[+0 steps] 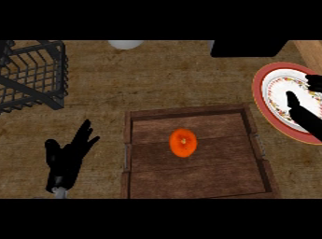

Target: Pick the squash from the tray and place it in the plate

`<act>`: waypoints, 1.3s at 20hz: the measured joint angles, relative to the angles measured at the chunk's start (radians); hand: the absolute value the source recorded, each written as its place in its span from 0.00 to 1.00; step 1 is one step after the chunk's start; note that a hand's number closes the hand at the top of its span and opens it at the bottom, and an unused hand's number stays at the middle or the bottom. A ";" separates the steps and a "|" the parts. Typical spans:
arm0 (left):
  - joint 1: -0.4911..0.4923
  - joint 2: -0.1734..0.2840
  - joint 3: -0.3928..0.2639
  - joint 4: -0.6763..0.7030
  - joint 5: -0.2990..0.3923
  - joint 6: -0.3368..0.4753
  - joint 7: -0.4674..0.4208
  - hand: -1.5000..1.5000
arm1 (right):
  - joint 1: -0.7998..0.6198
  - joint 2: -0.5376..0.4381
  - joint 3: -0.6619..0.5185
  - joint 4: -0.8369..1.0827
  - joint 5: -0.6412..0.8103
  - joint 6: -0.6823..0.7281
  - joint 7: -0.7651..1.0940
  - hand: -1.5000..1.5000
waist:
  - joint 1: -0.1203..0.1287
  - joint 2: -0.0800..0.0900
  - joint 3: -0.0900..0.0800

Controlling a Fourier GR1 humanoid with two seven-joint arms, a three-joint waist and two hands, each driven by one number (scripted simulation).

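While lying in the tray (191, 114), the squash (182, 142) looks orange, oval.

The left hand (66, 158) shows at the near left, palm open, its fingers (85, 133) straight and spread, pointing far and slightly right, the thumb (51, 148) standing apart on the left side. A short grey stretch of its wrist appears just at the near edge below it. The right hand (313, 116) sits at the far right edge, raised higher in the view than the left one, its fingers relaxed and uncurled, holding nothing. A grey sliver of the right forearm runs down the right edge beneath it.
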 measured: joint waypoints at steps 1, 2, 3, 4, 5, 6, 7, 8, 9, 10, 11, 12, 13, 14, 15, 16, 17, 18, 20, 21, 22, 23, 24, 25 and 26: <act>0.007 0.000 -0.002 -0.018 0.004 -0.001 0.013 0.50 | 0.016 0.034 0.012 -0.018 0.029 -0.047 -0.007 0.00 | 0.002 0.000 0.000; 0.008 0.002 0.000 -0.028 0.010 -0.008 0.024 0.50 | 0.040 0.067 0.030 -0.048 0.055 -0.087 -0.014 0.00 | 0.003 0.000 0.001; 0.012 0.000 0.002 -0.031 0.014 -0.014 0.026 0.50 | 0.067 0.101 0.054 -0.073 0.079 -0.117 -0.031 0.00 | 0.003 0.000 0.001; 0.019 0.000 0.003 -0.048 0.012 -0.012 0.038 0.50 | 0.091 0.125 0.075 -0.094 0.105 -0.137 -0.040 0.00 | 0.005 0.000 0.001; -0.002 -0.005 0.012 -0.037 0.013 -0.016 0.053 0.50 | 0.114 0.138 0.092 -0.118 0.126 -0.142 -0.040 0.00 | 0.005 0.000 0.001; 0.004 -0.005 0.016 -0.049 0.011 -0.022 0.061 0.50 | 0.138 0.145 0.105 -0.146 0.150 -0.145 -0.032 0.00 | 0.006 0.001 0.001; -0.007 -0.011 0.021 -0.035 0.007 -0.026 0.063 0.50 | 0.159 0.150 0.122 -0.168 0.183 -0.150 -0.019 0.00 | 0.006 0.001 0.001; -0.015 -0.024 0.015 -0.039 -0.004 -0.012 0.074 0.50 | 0.169 0.144 0.138 -0.195 0.215 -0.145 0.013 0.00 | 0.006 0.001 0.001; -0.016 -0.024 0.016 -0.051 -0.005 -0.010 0.089 0.50 | 0.180 0.129 0.149 -0.220 0.241 -0.130 0.056 0.00 | 0.007 0.001 0.001; -0.015 -0.016 0.023 -0.056 -0.001 -0.016 0.093 0.50 | 0.190 0.105 0.160 -0.246 0.263 -0.105 0.103 0.00 | 0.007 0.000 0.000; -0.010 -0.016 0.024 -0.061 -0.001 -0.017 0.093 0.50 | 0.202 0.083 0.175 -0.262 0.285 -0.080 0.142 0.00 | 0.007 0.000 0.000; -0.004 -0.020 0.020 -0.059 -0.004 -0.020 0.086 0.50 | 0.203 0.059 0.190 -0.270 0.302 -0.046 0.183 0.00 | 0.009 0.000 -0.001; -0.004 -0.019 0.022 -0.055 -0.004 -0.024 0.081 0.50 | 0.208 0.034 0.209 -0.281 0.317 -0.008 0.225 0.00 | 0.010 0.001 -0.002; -0.007 -0.020 0.022 -0.054 -0.003 -0.027 0.082 0.50 | 0.204 0.009 0.222 -0.288 0.329 0.031 0.269 0.00 | 0.011 0.001 -0.002; -0.012 -0.023 0.021 -0.053 -0.005 -0.023 0.087 0.50 | 0.197 -0.011 0.239 -0.299 0.343 0.069 0.317 0.00 | 0.013 0.002 -0.002; -0.017 -0.025 0.022 -0.049 -0.006 -0.024 0.088 0.50 | 0.188 -0.033 0.252 -0.316 0.356 0.109 0.369 0.00 | 0.013 0.002 -0.002; -0.019 -0.028 0.021 -0.049 -0.009 -0.021 0.089 0.50 | 0.175 -0.043 0.276 -0.332 0.375 0.143 0.425 0.00 | 0.015 0.002 -0.002; -0.017 -0.029 0.020 -0.050 -0.011 -0.022 0.088 0.50 | 0.159 -0.055 0.290 -0.348 0.387 0.180 0.479 0.00 | 0.017 0.002 -0.002; -0.021 -0.026 0.028 -0.045 -0.006 -0.032 0.094 0.50 | 0.118 -0.056 0.330 -0.383 0.427 0.242 0.598 0.00 | 0.018 0.002 -0.002; -0.021 -0.032 0.023 -0.044 -0.011 -0.032 0.090 0.50 | 0.092 -0.049 0.352 -0.381 0.449 0.271 0.649 0.00 | 0.020 0.002 -0.002; -0.012 -0.031 0.022 -0.050 -0.013 -0.035 0.088 0.50 | 0.060 -0.041 0.371 -0.385 0.471 0.301 0.707 0.00 | 0.023 0.002 -0.002; -0.014 -0.033 0.024 -0.051 -0.015 -0.033 0.093 0.50 | 0.034 -0.026 0.392 -0.376 0.491 0.325 0.749 0.00 | 0.023 0.002 -0.001; -0.016 -0.038 0.022 -0.051 -0.020 -0.030 0.094 0.50 | -0.007 -0.008 0.409 -0.373 0.503 0.359 0.806 0.00 | 0.025 0.003 -0.001; -0.022 -0.040 0.030 -0.038 -0.020 -0.034 0.090 0.50 | -0.023 0.015 0.437 -0.374 0.531 0.376 0.843 0.00 | 0.023 0.003 -0.001; -0.022 -0.042 0.035 -0.029 -0.021 -0.039 0.082 0.50 | -0.052 0.042 0.452 -0.358 0.547 0.396 0.872 0.00 | 0.023 0.003 -0.001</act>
